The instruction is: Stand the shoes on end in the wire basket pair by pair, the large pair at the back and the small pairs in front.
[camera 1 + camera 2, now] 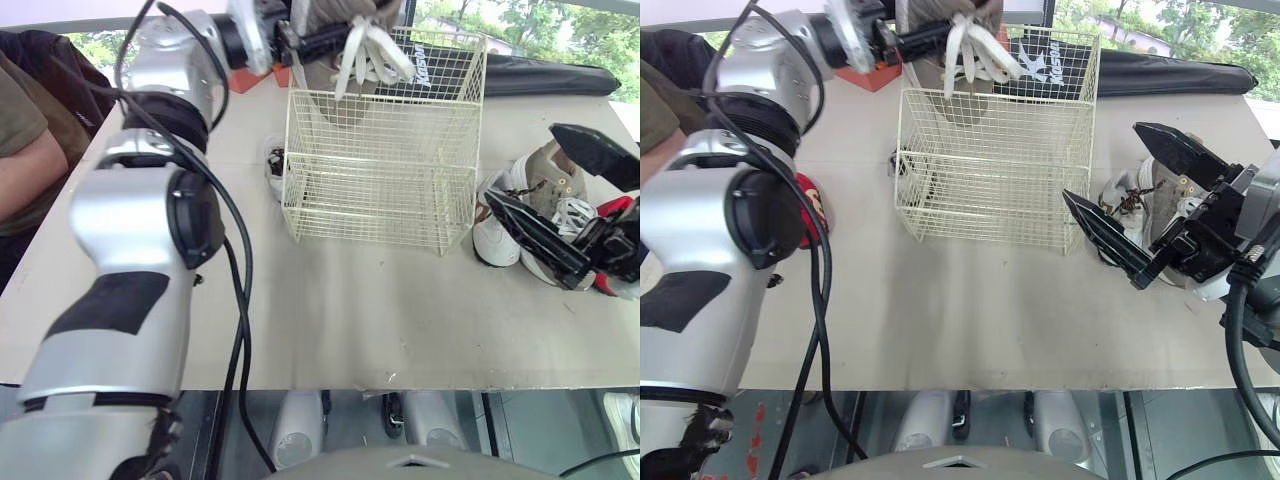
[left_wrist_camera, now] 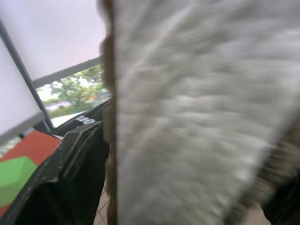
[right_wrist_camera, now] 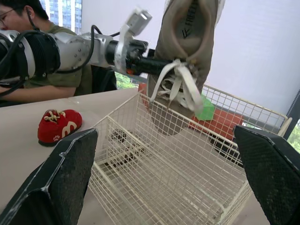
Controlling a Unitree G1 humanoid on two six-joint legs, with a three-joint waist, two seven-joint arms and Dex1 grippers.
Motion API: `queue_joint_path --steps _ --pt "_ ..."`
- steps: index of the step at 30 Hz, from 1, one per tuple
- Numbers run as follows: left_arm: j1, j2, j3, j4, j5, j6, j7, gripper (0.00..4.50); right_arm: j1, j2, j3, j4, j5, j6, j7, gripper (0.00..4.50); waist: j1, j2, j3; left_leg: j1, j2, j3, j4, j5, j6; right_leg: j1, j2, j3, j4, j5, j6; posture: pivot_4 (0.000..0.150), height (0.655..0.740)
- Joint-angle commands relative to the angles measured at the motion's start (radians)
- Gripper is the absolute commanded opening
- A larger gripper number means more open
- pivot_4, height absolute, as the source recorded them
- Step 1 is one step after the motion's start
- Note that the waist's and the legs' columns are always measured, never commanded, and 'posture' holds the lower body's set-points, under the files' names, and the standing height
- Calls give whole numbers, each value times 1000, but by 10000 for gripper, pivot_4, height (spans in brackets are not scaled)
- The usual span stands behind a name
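Left gripper [image 1: 322, 40] clamps large grey shoe [image 3: 187, 28], toe down, at wire basket [image 1: 380, 170] rear. Right gripper [image 1: 1102, 162] spread wide, empty, beside white shoes [image 1: 520, 200] near bench [image 1: 350, 320] right edge.

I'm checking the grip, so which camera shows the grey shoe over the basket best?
The right wrist view: the grey shoe hangs nearly whole, toe down, in the left gripper over the wire basket. Both eye views crop its top; the left wrist view sees its side up close.

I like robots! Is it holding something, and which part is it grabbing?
Yes. The left gripper holds the big grey shoe by its middle, beside the white laces, above the wire basket. The right gripper is open, empty.
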Motion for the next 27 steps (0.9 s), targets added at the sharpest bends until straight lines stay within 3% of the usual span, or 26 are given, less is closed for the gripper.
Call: queue_joint_path --steps 1,17,22,27 --pt "-45 60 18 -38 -15 28 -6 44716 -38 -13 31 26 -9 -29 27 45000 3 0 0 0 0 0 0 0 0 0 0 0 0 0 0 1500 7400" --pt "15 123 -22 -119 -11 -8 -135 44716 -112 -8 105 97 -48 -24 102 45000 9 0 0 0 0 0 1 0 0 0 -1 -1 0 0 0 1500 7400" --pt "95 95 -26 -288 -57 46 -138 44716 -118 -7 115 102 -51 -21 103 45000 17 0 0 -1 0 0 2 0 0 1 -2 -1 0 0 0 1500 7400" --pt "284 63 -47 -612 -130 190 -128 44716 -127 -4 136 111 -61 -18 106 45000 14 0 0 0 0 0 2 1 -1 1 -2 -1 1 0 0 1500 7400"
